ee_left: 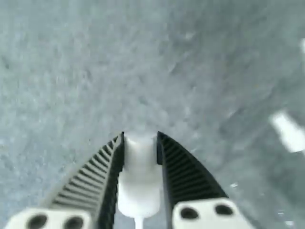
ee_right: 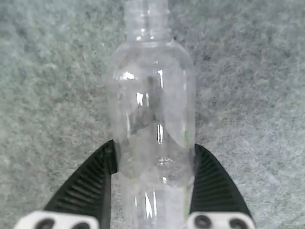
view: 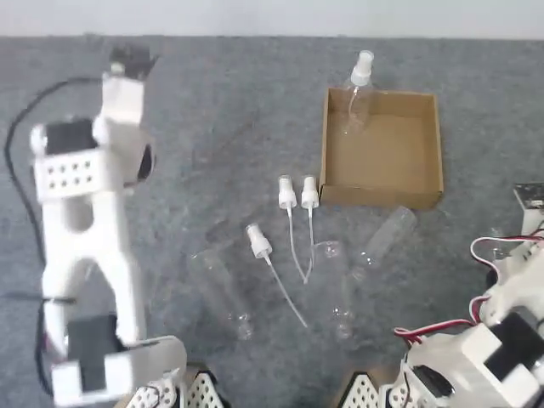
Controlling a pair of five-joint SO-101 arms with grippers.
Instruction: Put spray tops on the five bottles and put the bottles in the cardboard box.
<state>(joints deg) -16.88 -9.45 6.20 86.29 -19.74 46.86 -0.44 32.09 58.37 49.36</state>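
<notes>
High view: a box [view: 382,197] sits on the grey desk [view: 212,110], with a capped bottle [view: 357,93] standing in a far corner of it. Just left of the box lie two tops [view: 287,194] side by side, with a third top [view: 258,242] near them, among three bare bottles [view: 387,238] lying down.

Left wrist view: the left jaws are closed on a white top [ee_left: 138,176].

Right wrist view: the right jaws clasp a clear bottle [ee_right: 155,124] across its body.

White blocky arm [view: 85,229] with black motors and cable, other white arm [view: 501,340] with red-white wires, black ribbed fingers [ee_left: 188,176]
</notes>
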